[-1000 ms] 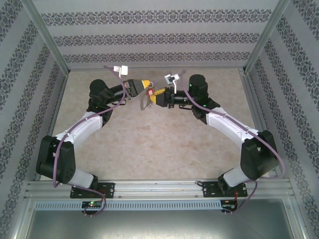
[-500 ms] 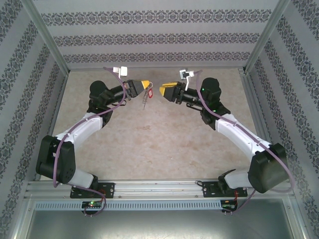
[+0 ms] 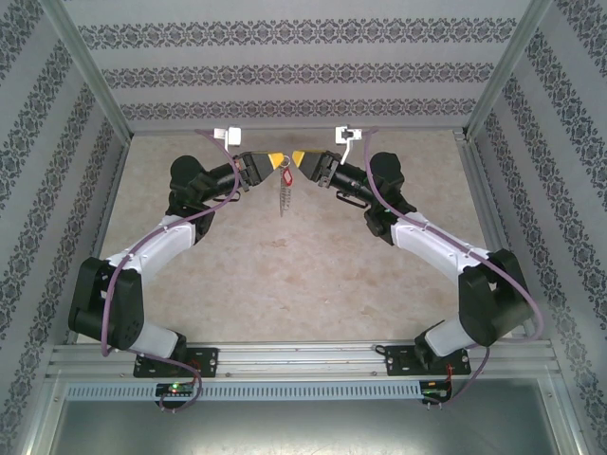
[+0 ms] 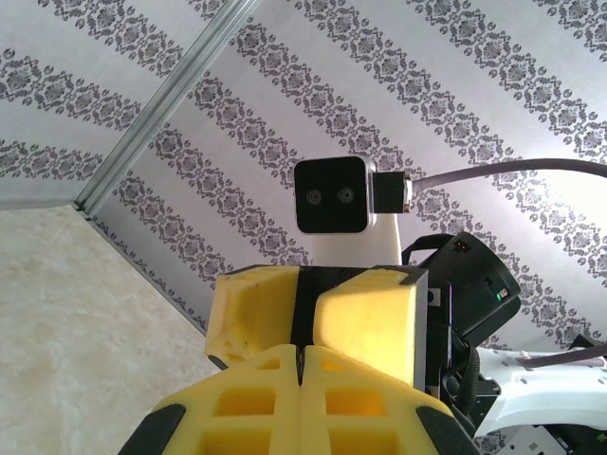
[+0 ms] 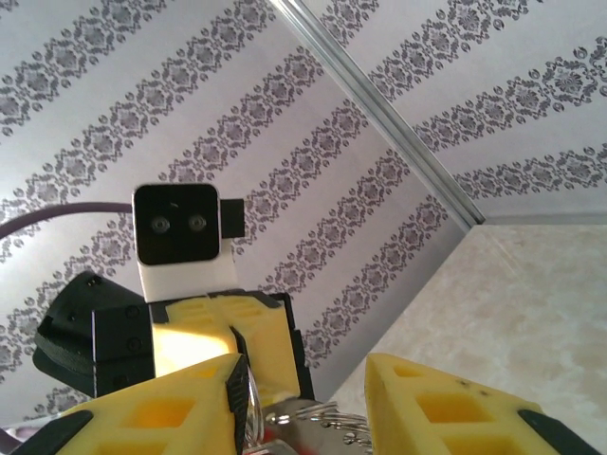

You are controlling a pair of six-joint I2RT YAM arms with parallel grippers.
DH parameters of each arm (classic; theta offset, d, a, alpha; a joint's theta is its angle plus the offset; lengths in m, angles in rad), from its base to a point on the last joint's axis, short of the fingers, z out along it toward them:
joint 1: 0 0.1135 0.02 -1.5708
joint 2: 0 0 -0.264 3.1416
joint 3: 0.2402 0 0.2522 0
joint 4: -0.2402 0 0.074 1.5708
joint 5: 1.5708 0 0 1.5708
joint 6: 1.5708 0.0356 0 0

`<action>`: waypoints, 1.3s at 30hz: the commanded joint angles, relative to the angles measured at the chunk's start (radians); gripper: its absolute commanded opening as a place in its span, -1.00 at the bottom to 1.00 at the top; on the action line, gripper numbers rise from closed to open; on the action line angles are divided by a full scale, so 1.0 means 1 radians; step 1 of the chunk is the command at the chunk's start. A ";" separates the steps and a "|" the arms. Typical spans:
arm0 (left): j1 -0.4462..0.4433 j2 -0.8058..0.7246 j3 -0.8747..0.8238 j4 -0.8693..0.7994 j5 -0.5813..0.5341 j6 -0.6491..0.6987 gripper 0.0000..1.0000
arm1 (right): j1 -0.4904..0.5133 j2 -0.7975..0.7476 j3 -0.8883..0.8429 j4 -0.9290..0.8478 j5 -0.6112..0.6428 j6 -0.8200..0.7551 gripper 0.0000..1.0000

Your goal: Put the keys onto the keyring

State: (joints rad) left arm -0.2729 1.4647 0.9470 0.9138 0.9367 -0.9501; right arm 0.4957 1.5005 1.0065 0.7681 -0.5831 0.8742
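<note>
now | table [image 3: 285, 275]: tan, under both raised arms | left gripper [image 3: 269, 161]: clenched on keyring [image 3: 282, 196], which hangs from its tip | key [image 3: 286, 176]: red tag at keyring's top | right gripper [image 3: 300, 160]: fingers apart, facing left, just short of keyring's rings

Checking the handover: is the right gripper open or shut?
Open: the right gripper has its yellow fingers apart, patterned wall visible between them, the keyring just beyond their tips.
</note>
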 commanded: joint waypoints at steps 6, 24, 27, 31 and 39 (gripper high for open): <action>0.002 -0.025 -0.005 0.069 -0.007 0.010 -1.00 | 0.035 0.039 0.009 0.122 -0.005 0.067 -0.26; 0.002 -0.021 0.001 0.059 -0.016 0.016 -1.00 | 0.052 0.061 -0.011 0.187 -0.062 0.114 -0.51; 0.001 -0.023 0.001 0.058 -0.019 0.016 -1.00 | 0.053 0.069 -0.005 0.189 -0.067 0.118 -0.68; 0.002 -0.027 -0.001 0.050 -0.022 0.020 -1.00 | 0.053 0.082 0.008 0.194 -0.088 0.127 -0.93; 0.004 -0.043 -0.005 0.004 -0.026 0.039 -0.64 | -0.006 0.064 0.023 0.116 -0.127 0.087 -1.00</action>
State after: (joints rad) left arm -0.2729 1.4639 0.9451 0.9024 0.9146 -0.9413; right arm 0.5194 1.5692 1.0046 0.9207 -0.6510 0.9928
